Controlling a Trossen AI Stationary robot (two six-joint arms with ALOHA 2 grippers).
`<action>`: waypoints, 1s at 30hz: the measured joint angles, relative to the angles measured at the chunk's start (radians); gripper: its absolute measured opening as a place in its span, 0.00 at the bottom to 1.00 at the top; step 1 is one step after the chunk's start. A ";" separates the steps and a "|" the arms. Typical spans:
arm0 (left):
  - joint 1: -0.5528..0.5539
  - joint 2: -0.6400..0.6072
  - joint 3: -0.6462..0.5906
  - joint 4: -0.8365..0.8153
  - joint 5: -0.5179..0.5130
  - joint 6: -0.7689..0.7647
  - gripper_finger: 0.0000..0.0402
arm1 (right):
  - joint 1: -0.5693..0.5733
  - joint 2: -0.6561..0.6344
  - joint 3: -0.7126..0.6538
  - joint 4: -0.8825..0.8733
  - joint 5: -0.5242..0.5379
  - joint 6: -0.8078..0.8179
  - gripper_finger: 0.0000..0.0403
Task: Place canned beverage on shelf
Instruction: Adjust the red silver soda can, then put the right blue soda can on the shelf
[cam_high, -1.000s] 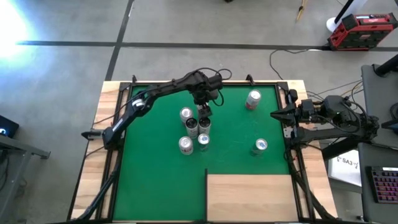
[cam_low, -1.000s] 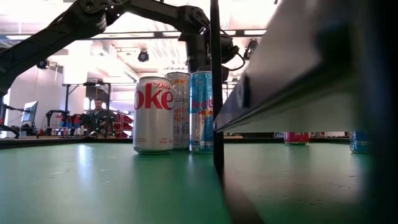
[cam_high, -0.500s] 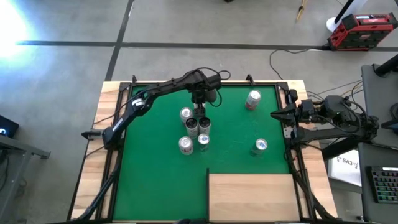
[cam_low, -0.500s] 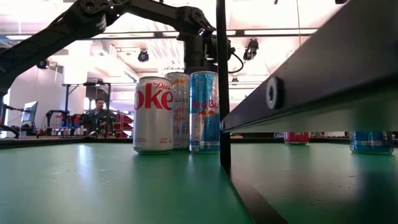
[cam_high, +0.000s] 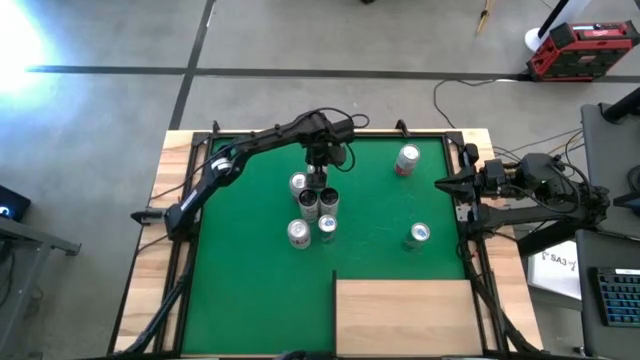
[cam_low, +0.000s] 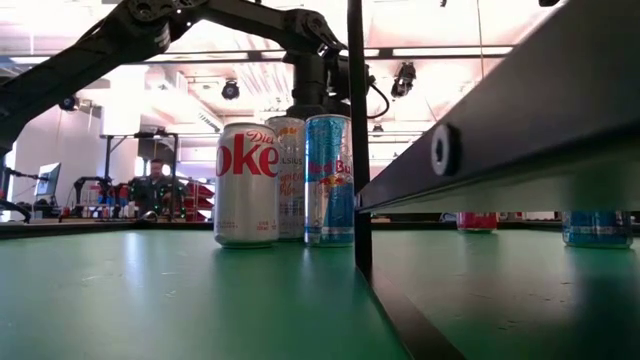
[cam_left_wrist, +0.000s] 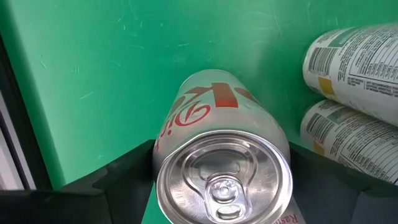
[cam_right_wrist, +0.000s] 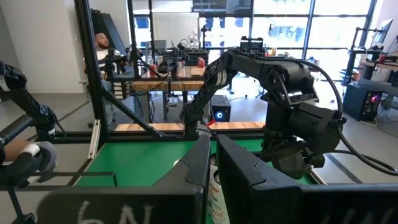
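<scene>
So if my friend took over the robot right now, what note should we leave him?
Left gripper: open, lowered around the far can of the middle cluster, a fork finger on each side; grip not closed yet.
Right gripper: shut, parked at the right edge of the green mat.
Cans: six in the middle cluster, including a Diet Coke and a Red Bull; a red can far right; a blue can nearer the shelf.
Shelf: plywood panel at the near right, with no can on it.
Done: approach only.
Left: close, lift, carry the can to the shelf.
</scene>
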 joint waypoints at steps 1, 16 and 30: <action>0.000 0.000 0.000 0.000 0.000 -0.007 0.77 | 0.000 0.000 0.000 0.000 0.000 0.000 0.06; -0.004 -0.011 0.016 -0.034 0.078 -0.214 0.83 | 0.000 0.000 0.000 0.000 0.000 0.000 0.06; -0.026 -0.046 0.060 -0.103 0.059 -0.343 0.99 | 0.000 0.000 0.000 0.000 0.000 0.000 0.06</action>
